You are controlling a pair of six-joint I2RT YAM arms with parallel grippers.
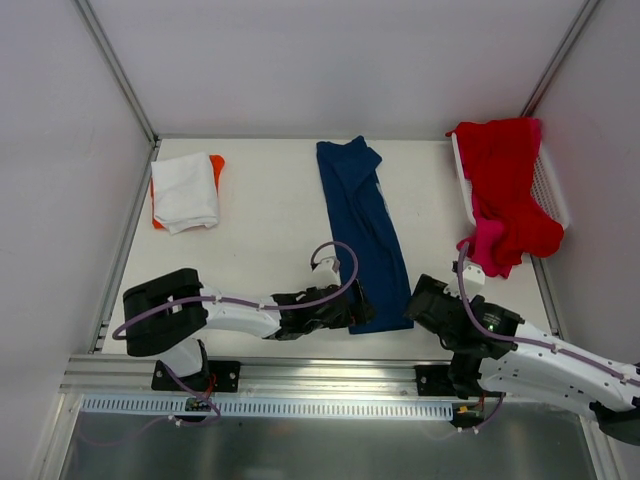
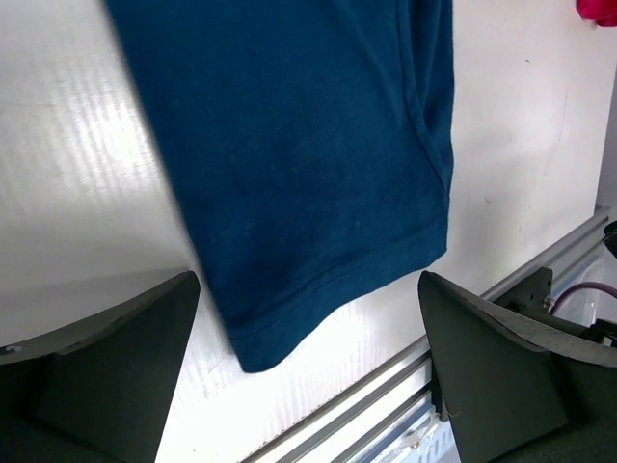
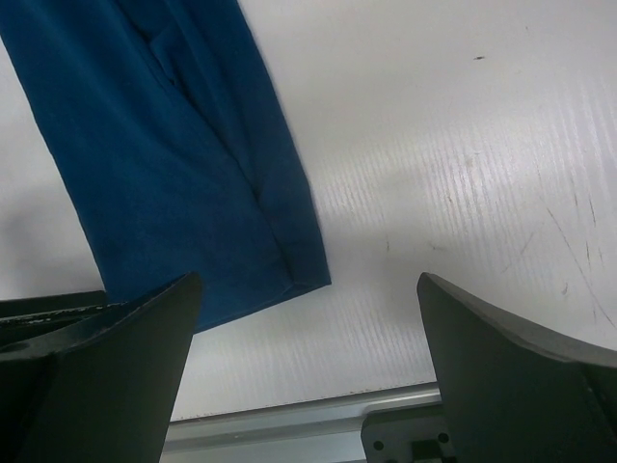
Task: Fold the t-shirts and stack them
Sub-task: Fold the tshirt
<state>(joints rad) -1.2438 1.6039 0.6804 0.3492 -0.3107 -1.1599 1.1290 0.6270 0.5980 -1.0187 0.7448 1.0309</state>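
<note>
White table [image 1: 270, 230] and white walls frame the job, and the navy shirt [image 1: 362, 235] lies as a long narrow strip running straight away from your two hands. Your left gripper [image 2: 308, 280] has its fingers spread wide with nothing between them. The strip's near corner sits just ahead, closer to the left finger than the right. Your right gripper [image 3: 308, 280] is spread just as wide and is also empty. The strip's other near corner lies about midway between its fingers, with bare table ahead of the right one. The step looks to be taking both near corners and folding the strip over, away from you. Come down on both corners together and pinch every layer, not only the top one. Lift low, carry both hands away at one pace so the fold stays square, and keep clear of the rail [image 2: 386, 405] behind the fingers. Far off beyond your left hand, a folded white shirt [image 1: 185, 190] rests on an orange shirt [image 1: 217, 163], which is likely the stack. Beyond your right hand, a red shirt [image 1: 505, 165] and a pink shirt [image 1: 487, 245] spill from the basket [image 1: 553, 190].
</note>
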